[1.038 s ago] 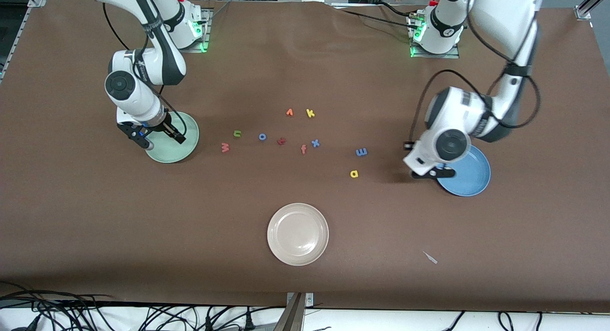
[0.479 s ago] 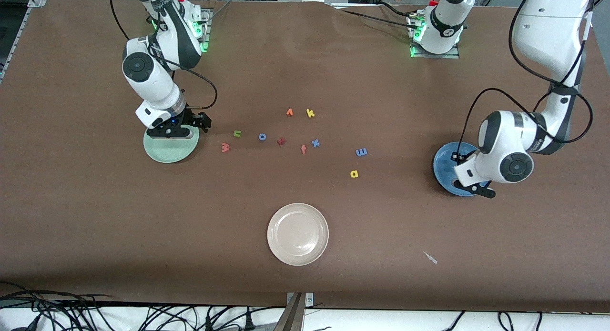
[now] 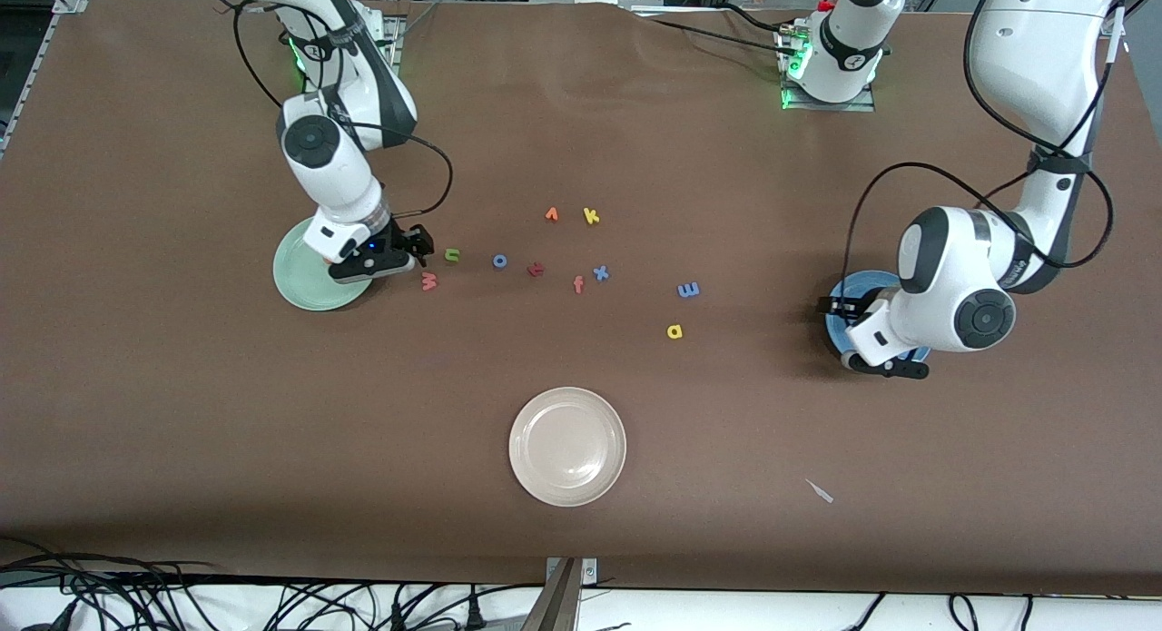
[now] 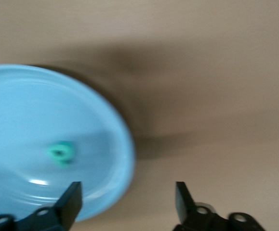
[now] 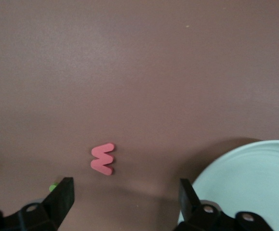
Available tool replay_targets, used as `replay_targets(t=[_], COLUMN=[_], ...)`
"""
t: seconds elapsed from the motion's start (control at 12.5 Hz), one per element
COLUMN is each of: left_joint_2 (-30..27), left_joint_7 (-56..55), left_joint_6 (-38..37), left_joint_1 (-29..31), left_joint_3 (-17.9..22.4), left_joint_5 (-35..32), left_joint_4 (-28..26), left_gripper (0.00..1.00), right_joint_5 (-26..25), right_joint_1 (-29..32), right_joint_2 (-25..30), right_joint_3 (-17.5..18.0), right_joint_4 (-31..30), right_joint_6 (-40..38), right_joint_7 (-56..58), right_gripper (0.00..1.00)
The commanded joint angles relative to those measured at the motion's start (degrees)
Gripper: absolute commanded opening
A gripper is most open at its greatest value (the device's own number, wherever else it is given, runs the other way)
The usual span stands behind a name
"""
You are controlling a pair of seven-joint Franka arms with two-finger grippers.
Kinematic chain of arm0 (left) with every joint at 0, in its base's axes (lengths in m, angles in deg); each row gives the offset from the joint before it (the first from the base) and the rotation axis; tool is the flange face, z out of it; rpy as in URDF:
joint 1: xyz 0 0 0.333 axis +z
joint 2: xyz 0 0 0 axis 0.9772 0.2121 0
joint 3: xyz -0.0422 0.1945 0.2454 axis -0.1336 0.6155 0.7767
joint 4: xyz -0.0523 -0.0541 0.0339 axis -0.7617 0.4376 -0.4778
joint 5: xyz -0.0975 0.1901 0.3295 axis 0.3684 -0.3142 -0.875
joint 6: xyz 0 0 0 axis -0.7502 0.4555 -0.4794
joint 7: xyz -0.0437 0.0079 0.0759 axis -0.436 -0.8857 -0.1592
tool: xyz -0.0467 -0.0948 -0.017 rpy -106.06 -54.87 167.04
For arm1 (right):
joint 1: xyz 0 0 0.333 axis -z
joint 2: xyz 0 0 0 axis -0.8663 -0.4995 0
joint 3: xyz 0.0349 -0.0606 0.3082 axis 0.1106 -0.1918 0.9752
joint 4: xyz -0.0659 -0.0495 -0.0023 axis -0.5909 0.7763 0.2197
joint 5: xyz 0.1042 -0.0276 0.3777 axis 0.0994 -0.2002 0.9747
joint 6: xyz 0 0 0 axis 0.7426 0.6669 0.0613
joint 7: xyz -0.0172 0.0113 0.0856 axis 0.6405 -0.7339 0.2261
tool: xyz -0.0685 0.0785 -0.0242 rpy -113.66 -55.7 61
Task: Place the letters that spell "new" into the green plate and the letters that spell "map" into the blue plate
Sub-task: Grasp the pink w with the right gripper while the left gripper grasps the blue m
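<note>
A: Where are the two task plates?
B: The round pale mint-green plate (image 3: 309,281) sits toward the right arm's end of the brown table (image 3: 182,413); the round medium-blue plate (image 4: 43,130) toward the left arm's end, a tiny teal foam letter (image 4: 60,153) lying in it.

A: And the claws?
B: The left gripper (image 4: 127,202) hangs spread over the blue plate's rim. The right gripper (image 5: 125,199) is spread too, over the table just beside the green plate.

A: The loose letters?
B: Mid-table: salmon-red foam w (image 5: 102,159), green n (image 3: 451,254), blue m (image 3: 688,290), yellow a (image 3: 674,331).
</note>
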Motion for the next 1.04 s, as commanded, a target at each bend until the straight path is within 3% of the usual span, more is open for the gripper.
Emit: replay_targets(t=[0.0, 0.32, 0.48, 0.8, 0.88, 0.96], left_joint_2=[-1.2, -2.4, -2.8, 0.6, 1.1, 1.6], left_joint_7=[-13.2, -29.3, -35.1, -49.6, -51.6, -53.3], left_joint_6=[3.0, 15.5, 24.3, 26.4, 28.0, 28.9], left_joint_1=[-0.4, -2.3, -6.3, -10.4, -11.0, -11.3], left_joint_3=[-5.5, -12.7, -12.6, -12.7, -12.7, -12.7], left_joint_5=[2.2, 1.4, 0.6, -7.8, -8.5, -9.3], left_joint_4=[-0.9, -7.6, -12.4, -12.3, -12.6, -12.7], left_gripper=[1.0, 1.0, 1.0, 1.0, 1.0, 1.0], right_joint_5=[0.0, 0.3, 0.3, 0.3, 0.4, 0.4], right_joint_1=[-0.7, -1.5, -1.5, -1.6, -1.7, -1.7], right_joint_2=[-2.7, -7.6, -8.6, -9.3, -9.3, -9.2], right_joint_3=[-0.1, 0.2, 0.8, 1.4, 1.4, 1.4], right_joint_4=[1.7, 2.0, 2.0, 1.9, 1.7, 1.8], right_joint_6=[1.9, 11.2, 12.0, 12.2, 12.1, 12.0], right_joint_7=[0.0, -1.1, -1.2, -2.1, -2.1, -2.0], right_gripper=[0.87, 0.87, 0.87, 0.84, 0.78, 0.62])
